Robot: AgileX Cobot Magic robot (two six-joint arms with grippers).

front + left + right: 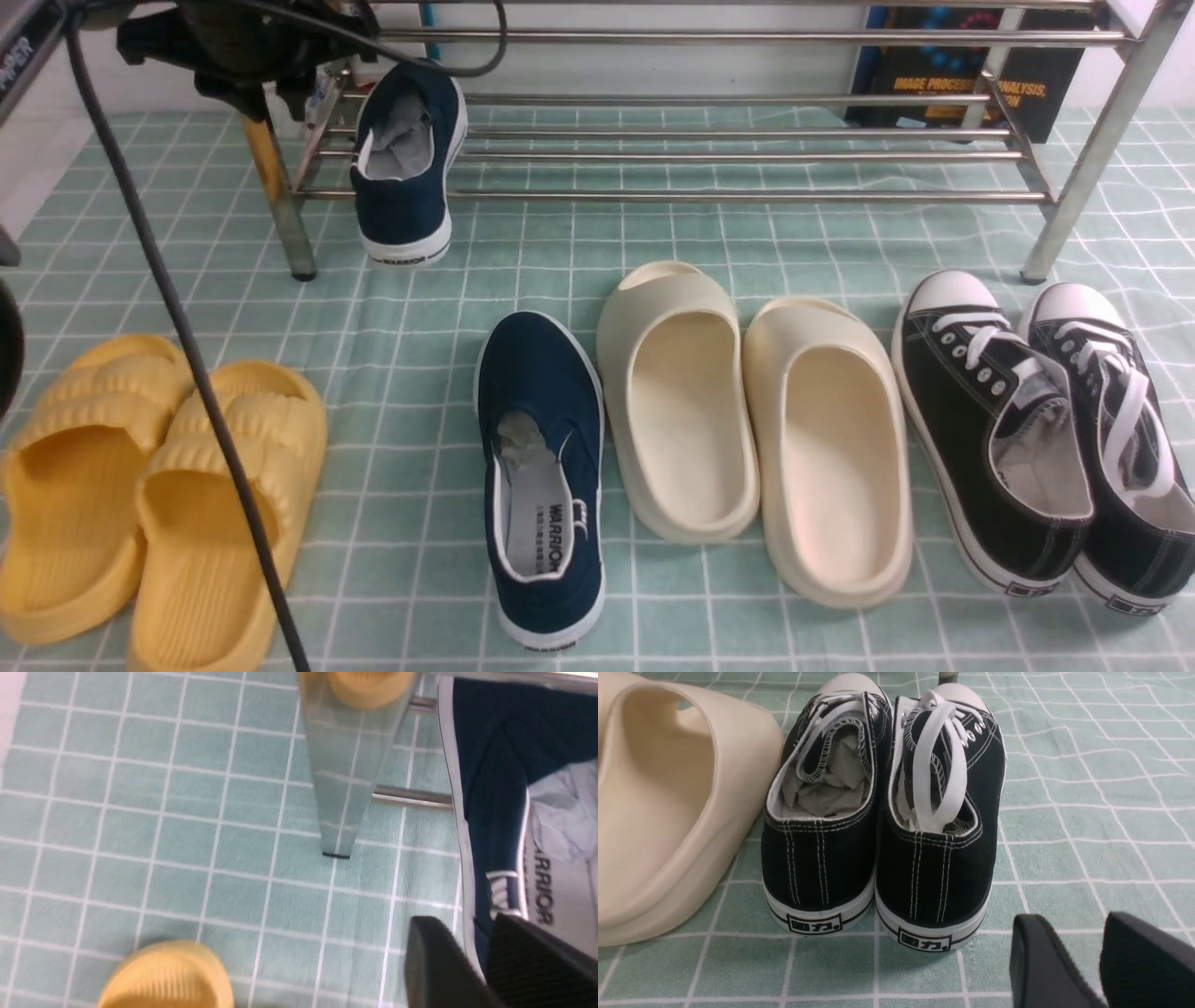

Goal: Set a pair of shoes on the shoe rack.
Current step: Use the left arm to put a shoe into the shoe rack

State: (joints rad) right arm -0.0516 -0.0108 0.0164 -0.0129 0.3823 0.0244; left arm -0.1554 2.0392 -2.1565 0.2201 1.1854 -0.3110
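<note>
Sneaker (401, 205) with paper (404, 135) inside sits on the shoe rack's (747, 196) low bars, near the left end. Its matching sneaker (541, 373), also with paper, lies on the cloth (401, 560). Left gripper (274, 107) and right gripper (1069, 919) have open fingers.

Left arm (19, 56): seen in the front view at the upper left, its dark wrist and gripper partly cut off by the top edge. Left gripper (461, 921): dark, blurred fingertips parted, with nothing between them. Right gripper (1070, 917): fingertips likewise apart and empty; the right arm lies outside the front view.
</note>
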